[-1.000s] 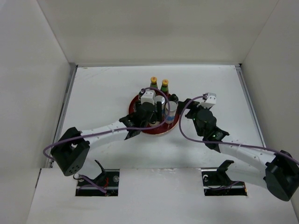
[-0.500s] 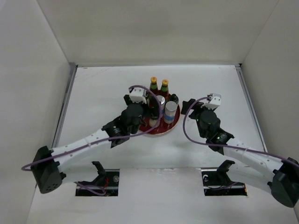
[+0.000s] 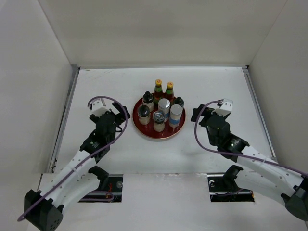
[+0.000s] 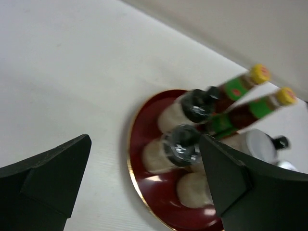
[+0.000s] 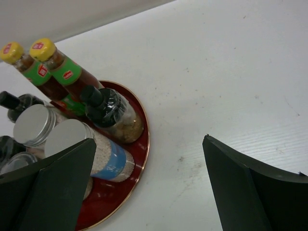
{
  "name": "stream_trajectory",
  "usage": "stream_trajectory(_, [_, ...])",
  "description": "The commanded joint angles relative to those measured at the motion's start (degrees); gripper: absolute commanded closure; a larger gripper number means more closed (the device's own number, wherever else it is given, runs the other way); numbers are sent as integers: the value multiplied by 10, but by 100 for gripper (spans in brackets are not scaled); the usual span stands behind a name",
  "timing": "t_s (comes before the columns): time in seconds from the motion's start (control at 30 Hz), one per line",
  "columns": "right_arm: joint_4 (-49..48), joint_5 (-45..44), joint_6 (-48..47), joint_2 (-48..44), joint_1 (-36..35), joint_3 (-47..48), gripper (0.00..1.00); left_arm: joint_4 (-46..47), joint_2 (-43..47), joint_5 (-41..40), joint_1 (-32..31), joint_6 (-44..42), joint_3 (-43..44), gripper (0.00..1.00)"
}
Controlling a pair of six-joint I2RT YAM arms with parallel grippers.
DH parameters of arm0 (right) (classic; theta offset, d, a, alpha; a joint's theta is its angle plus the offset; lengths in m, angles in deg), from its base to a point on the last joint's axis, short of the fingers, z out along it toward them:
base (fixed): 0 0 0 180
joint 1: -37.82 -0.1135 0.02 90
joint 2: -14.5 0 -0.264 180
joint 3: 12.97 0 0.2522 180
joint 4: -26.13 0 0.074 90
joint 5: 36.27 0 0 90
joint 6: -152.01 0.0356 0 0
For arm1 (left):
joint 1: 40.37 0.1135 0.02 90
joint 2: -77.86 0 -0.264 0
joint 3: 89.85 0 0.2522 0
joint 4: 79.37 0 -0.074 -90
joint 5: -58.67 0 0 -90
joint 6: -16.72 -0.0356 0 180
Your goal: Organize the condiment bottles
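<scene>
Several condiment bottles stand upright on the round red tray (image 3: 159, 136) at mid-table. Two dark yellow-capped bottles (image 3: 163, 87) are at its far edge, with black-lidded jars (image 3: 148, 99), a grey-lidded jar (image 3: 164, 104) and a blue-banded shaker (image 3: 175, 115) in front of them. My left gripper (image 3: 119, 117) is open and empty, left of the tray; its wrist view shows the tray rim (image 4: 133, 179) between the open fingers (image 4: 52, 174). My right gripper (image 3: 199, 114) is open and empty, right of the tray, and in its wrist view the shaker (image 5: 98, 152) lies beside its left finger (image 5: 50, 190).
White walls enclose the table on the left, back and right. Bare table surface lies on both sides of the tray and behind it. Two dark cut-outs (image 3: 101, 185) sit in the near ledge by the arm bases.
My left arm has pulled back from over the tray to its left side, uncovering the bottles. My right gripper has drawn back slightly toward the near edge.
</scene>
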Motion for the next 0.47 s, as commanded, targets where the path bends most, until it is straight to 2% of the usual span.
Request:
stream_trajectory(0.0, [43,-25,29,-45,-6,17,0,-77,-6,42,62,94,-12,0])
stream_trajectory(0.1, [87,-32,53,-62,-6,22,0,-107,-21,66,93,100,-23,0])
stream_trajectory(0.23, [142,-24,77,-62,-7,27,0,-109,-36,77,90,98,-36,0])
stream_trajectory(0.33, [136,-12,121,-78,-12,15,0,-96,-33,77,86,95,-43,0])
stream_trajectory(0.43, [86,4,153,-95,-30,-22,0,-93,-52,64,102,79,-30,0])
